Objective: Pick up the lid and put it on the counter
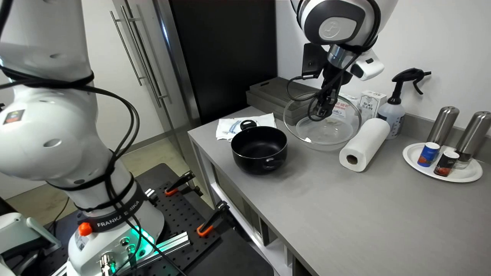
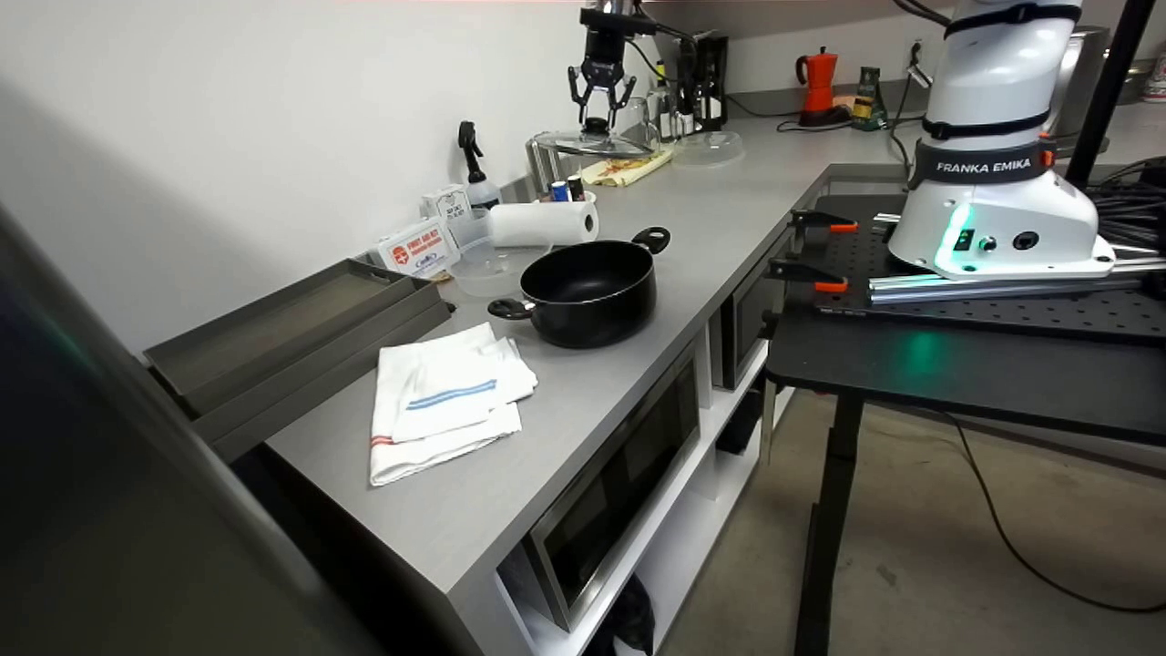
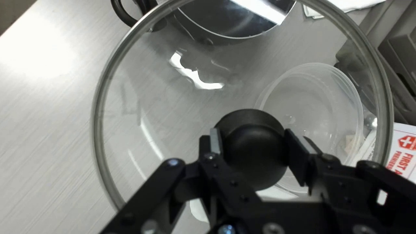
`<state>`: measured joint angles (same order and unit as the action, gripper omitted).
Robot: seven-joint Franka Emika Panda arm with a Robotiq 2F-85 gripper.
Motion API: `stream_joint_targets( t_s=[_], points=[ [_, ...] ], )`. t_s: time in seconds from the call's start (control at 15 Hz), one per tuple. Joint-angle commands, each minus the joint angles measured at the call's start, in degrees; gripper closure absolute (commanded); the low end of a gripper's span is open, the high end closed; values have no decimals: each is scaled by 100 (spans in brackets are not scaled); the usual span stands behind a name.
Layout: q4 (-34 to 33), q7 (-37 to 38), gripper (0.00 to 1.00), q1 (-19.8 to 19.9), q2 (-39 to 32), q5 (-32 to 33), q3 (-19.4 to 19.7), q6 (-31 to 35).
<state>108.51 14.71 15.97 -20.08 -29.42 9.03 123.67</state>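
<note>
1) Gripper (image 3: 255, 146): clamped on the black knob (image 3: 255, 165) of the lid (image 2: 592, 145), fingers (image 3: 297, 156) pressing both sides of it in wrist view
2) Lid: clear glass, thin metal rim, up in the air over the counter (image 1: 345, 214), knob on top, looks roughly level in an exterior view
3) Counter: grey, straight front edge, lid raised apart from it
4) Black pot (image 1: 249, 165): on counter near front edge, two handles, inside visible; partly seen through lid glass in wrist view
5) Clear dish (image 2: 492, 273): on counter, wall side of pot, also seen through lid in wrist view
6) White towel (image 2: 455, 401): folded flat near pot, blue and red stripes
7) Grey trays (image 2: 291, 342): stacked by the wall
8) Paper towel roll (image 1: 364, 143): lying on its side just beside dish
9) Near wall: first-aid box (image 2: 417, 251), salt box (image 1: 372, 103), spray bottle (image 1: 392, 111), all on counter
10) White plate (image 1: 413, 158): holds two small canisters (image 1: 428, 154), blue and dark, plus a steel grinder (image 1: 473, 134); second grinder just beside, base hidden
</note>
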Motion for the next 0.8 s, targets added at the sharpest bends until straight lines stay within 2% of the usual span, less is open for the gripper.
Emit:
stream_joint_targets(
  t_s=[0.0,0.27,0.73],
  points=[
    [-137,181,75,36,-102,-370,-5,-30],
    [-193,412,75,-68,-377,-356,0,140],
    [-321,1158,75,-346,-814,46,88,733]
  ],
)
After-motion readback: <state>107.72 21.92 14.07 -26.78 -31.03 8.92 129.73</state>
